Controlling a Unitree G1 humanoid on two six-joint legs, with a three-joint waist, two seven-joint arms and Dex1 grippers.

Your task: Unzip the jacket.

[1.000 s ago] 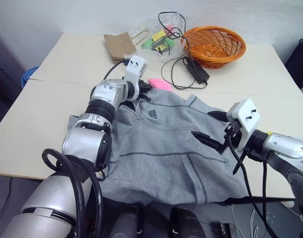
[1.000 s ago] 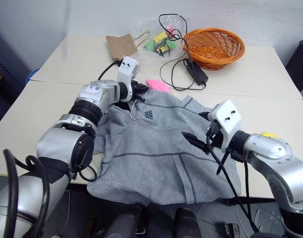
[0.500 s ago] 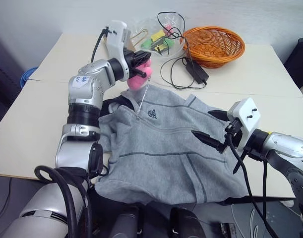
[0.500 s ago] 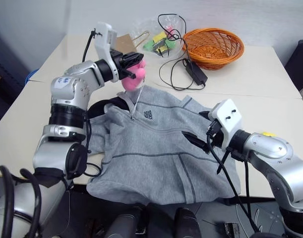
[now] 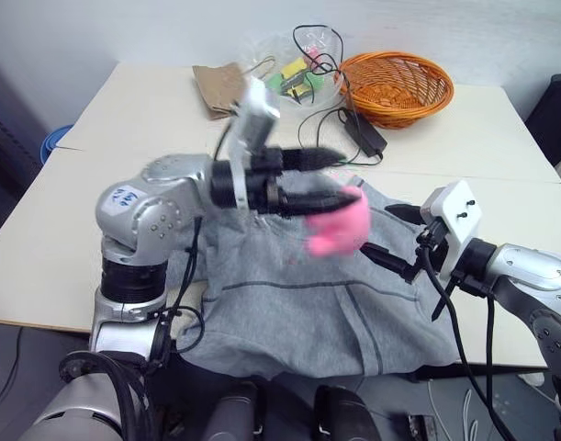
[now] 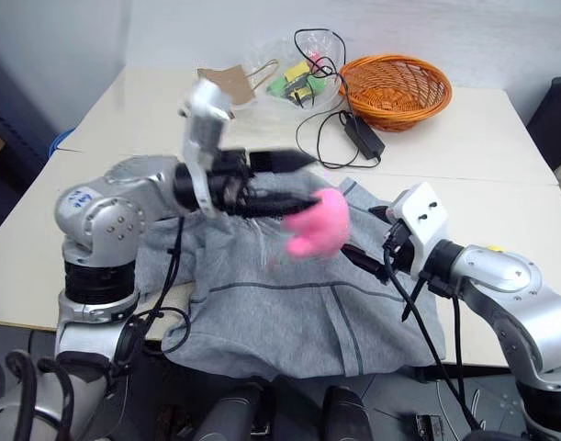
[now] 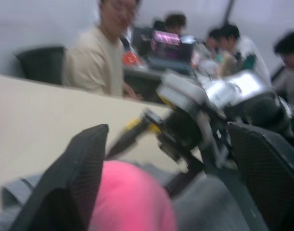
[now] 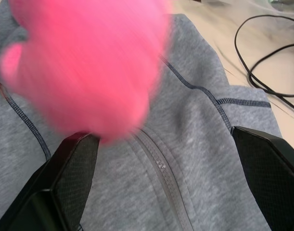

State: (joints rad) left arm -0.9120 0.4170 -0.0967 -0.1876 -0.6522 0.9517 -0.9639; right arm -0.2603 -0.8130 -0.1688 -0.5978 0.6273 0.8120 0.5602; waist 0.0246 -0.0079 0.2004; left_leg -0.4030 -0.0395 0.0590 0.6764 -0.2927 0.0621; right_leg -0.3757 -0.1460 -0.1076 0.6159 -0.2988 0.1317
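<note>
Plainly the zip is not yet run down: the right wrist view shows its closed track along the middle of the jacket (image 5: 298,294), which lies spread on the pale surface (image 5: 41,248) in front of the robot. The left tool (image 5: 340,179) hangs above the chest of the garment, pointing toward the robot's right, with its two fingers spread apart. Just beside its fingertips a blurred pink soft thing (image 5: 338,225) is in the air above the grey cloth; whether it is tied to the zip pull cannot be told, and the fingers do not appear to close on it. The right tool (image 5: 390,241) hovers over the jacket's right half, released and holding nothing. To do this step well, the robot would probably want to find the pull near the collar, pinch it firmly, and have the other tool pin the fabric near the collar so the cloth does not bunch as the slider is drawn toward the hem.
</note>
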